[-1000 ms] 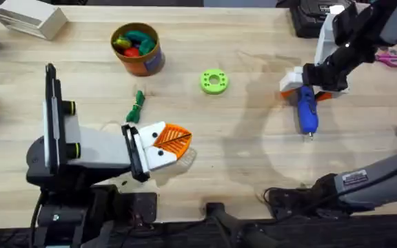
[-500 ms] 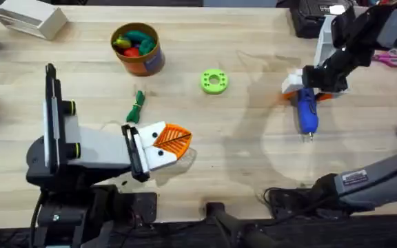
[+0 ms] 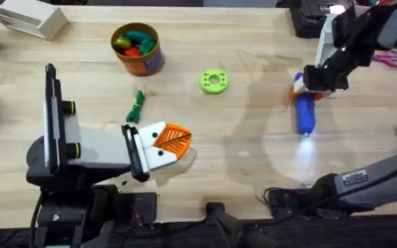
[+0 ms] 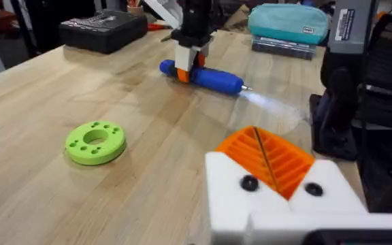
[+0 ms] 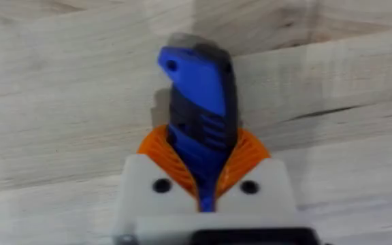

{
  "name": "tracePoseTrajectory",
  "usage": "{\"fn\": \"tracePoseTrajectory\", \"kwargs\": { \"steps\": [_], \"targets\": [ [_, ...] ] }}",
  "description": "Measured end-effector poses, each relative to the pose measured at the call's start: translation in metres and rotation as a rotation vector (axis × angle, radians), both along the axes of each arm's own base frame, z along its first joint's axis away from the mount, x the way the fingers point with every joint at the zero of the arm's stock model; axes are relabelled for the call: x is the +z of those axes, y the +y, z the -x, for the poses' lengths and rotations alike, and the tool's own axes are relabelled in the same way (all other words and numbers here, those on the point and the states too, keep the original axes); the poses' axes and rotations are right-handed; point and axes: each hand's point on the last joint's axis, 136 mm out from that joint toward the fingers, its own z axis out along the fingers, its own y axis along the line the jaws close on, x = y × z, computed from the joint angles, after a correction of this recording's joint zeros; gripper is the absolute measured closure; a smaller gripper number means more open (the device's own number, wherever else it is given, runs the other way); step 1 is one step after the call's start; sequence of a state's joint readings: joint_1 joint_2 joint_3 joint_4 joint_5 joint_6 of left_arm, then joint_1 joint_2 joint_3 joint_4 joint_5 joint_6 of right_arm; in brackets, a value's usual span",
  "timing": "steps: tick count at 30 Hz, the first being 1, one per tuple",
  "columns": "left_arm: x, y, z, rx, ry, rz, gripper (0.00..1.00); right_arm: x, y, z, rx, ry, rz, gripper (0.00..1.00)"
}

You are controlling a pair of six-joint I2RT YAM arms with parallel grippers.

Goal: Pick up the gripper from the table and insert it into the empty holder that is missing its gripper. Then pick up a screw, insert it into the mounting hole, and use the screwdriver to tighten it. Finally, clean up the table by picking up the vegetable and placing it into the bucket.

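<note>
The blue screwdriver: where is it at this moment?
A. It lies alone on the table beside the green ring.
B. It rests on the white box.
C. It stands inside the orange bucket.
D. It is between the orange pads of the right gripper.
D: in the right wrist view the screwdriver sits between the two orange pads of the right gripper, which is closed on it; the overhead view agrees.

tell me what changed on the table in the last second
The right hand closed its orange pads on the blue screwdriver, near its rear end, and shifted slightly toward the far side. A bright patch of light now falls on the table just past the screwdriver's tip. The left hand, green ring, toy vegetable and orange bucket stayed put.
</note>
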State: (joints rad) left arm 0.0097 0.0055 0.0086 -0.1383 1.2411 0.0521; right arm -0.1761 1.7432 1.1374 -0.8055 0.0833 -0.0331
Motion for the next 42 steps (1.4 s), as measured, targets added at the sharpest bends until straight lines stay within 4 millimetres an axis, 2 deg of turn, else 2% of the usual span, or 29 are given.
{"fn": "tracePoseTrajectory", "kwargs": {
  "steps": [1, 2, 15, 19, 23, 29, 31, 35, 42],
  "targets": [
    [0.000, 0.000, 0.000, 0.000, 0.000, 0.000, 0.994, 0.000, 0.000, 0.000, -0.001, 0.001, -0.001, 0.964],
    [0.000, 0.000, 0.000, 0.000, 0.000, 0.000, 0.994, 0.000, 0.000, 0.001, -0.002, 0.002, -0.002, 0.977],
    [0.000, 0.000, 0.000, 0.000, 0.000, 0.000, 0.994, 0.001, 0.001, 0.001, -0.016, -0.001, -0.006, 0.972],
    [0.000, 0.000, 0.000, 0.000, 0.000, 0.000, 0.994, 0.019, 0.005, -0.002, -0.025, -0.060, -0.020, 0.972],
    [0.000, 0.000, 0.000, 0.000, 0.000, 0.000, 0.994, 0.065, 0.009, -0.013, -0.014, -0.208, -0.010, 0.972],
    [0.000, 0.000, 0.000, 0.000, 0.000, 0.000, 0.994, 0.159, 0.029, -0.051, 0.034, -0.554, -0.009, 0.972],
    [0.000, 0.000, 0.000, 0.000, 0.000, 0.000, 0.994, 0.191, 0.045, -0.065, 0.077, -0.685, -0.037, 0.972],
    [0.000, 0.000, 0.000, 0.000, 0.000, 0.000, 0.994, 0.241, 0.083, -0.082, 0.169, -0.891, -0.137, 0.972],
    [0.000, 0.000, 0.000, 0.000, 0.000, 0.000, 0.994, 0.317, 0.152, -0.086, 0.307, -1.159, -0.389, 0.972]
  ]
}}
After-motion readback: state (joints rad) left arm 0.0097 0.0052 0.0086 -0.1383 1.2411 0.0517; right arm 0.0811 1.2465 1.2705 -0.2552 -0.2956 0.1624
